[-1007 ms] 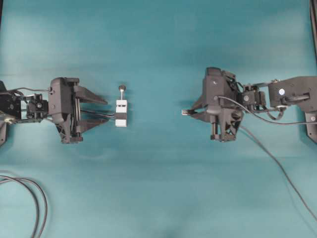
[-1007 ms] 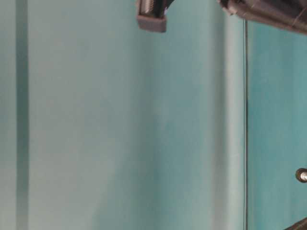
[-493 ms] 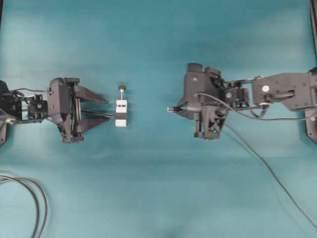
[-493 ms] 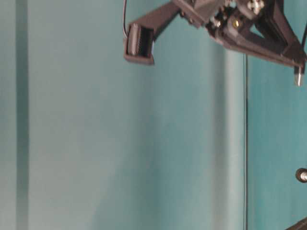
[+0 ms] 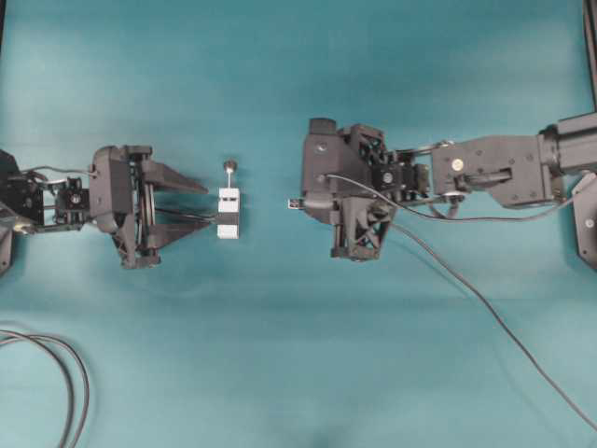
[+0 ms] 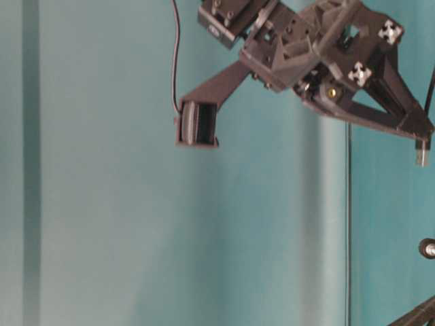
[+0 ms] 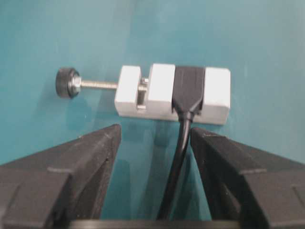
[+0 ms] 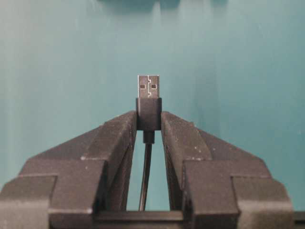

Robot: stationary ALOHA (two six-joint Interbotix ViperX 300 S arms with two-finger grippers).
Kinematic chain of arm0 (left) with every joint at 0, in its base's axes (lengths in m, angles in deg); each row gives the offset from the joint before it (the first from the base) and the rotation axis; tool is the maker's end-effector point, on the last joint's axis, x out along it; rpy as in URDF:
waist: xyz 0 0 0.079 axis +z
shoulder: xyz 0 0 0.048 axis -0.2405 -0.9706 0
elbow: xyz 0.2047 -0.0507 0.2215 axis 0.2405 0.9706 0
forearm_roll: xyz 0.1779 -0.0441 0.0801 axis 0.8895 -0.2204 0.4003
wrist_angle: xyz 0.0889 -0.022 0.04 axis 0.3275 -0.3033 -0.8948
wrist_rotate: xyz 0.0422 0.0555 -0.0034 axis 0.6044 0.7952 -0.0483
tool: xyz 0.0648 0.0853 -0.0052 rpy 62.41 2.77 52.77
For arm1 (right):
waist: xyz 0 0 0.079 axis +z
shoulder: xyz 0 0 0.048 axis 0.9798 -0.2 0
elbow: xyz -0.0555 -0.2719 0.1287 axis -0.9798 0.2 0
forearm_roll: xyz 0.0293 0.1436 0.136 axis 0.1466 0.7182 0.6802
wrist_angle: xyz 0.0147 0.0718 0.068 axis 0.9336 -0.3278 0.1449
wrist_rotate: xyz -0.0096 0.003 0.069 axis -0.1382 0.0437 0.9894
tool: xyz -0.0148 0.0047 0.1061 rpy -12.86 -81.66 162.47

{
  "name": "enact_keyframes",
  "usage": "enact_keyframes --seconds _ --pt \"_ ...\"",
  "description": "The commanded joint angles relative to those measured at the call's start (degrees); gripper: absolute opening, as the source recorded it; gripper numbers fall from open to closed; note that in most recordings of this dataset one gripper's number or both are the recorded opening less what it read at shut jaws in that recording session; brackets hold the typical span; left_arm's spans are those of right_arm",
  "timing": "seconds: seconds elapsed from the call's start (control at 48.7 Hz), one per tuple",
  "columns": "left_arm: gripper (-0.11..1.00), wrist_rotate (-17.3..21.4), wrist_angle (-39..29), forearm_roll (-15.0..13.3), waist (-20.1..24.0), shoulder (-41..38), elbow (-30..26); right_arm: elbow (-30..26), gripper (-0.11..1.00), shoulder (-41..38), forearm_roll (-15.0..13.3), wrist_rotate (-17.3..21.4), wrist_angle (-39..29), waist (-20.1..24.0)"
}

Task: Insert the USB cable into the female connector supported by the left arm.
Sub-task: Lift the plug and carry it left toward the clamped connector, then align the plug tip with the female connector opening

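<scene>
Overhead view: left arm [image 5: 56, 199] lies level at the left edge, left gripper [image 5: 201, 208] pointing right, fingers spread wide and holding nothing. The female connector [image 5: 229, 213] sits on the teal table [image 5: 298, 373] just past the fingertips, its dark tail running back between them — no contact visible in the left wrist view. Rod and black knob point toward the top of the frame.

Right arm [image 5: 494, 173] stretches in from the right edge, right gripper [image 5: 303, 202] near the centre. Its fingers pinch the black housing of the USB cable [image 8: 148, 113]; the silvery plug juts out, aimed at the connector, a clear gap between.

Since a second ago: right gripper has advanced leftward, closing much of the gap. Left arm and connector have scarcely changed.

Looped dark cables [image 5: 65, 373] lie lower left.
</scene>
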Motion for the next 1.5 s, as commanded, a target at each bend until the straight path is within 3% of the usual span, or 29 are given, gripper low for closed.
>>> enact_keyframes --seconds 0.0,0.411,1.479 --pt "0.74 0.79 0.70 -0.09 0.18 0.09 -0.62 -3.34 0.22 -0.26 -0.53 0.00 -1.05 0.62" --pt "0.74 0.70 0.70 0.09 0.00 -0.79 -1.58 -9.67 0.22 -5.36 -1.58 0.09 -4.13 1.76" --pt "0.74 0.79 1.05 0.09 -0.44 -2.55 -2.99 -16.08 0.22 -11.25 -1.67 0.09 -5.89 1.49"
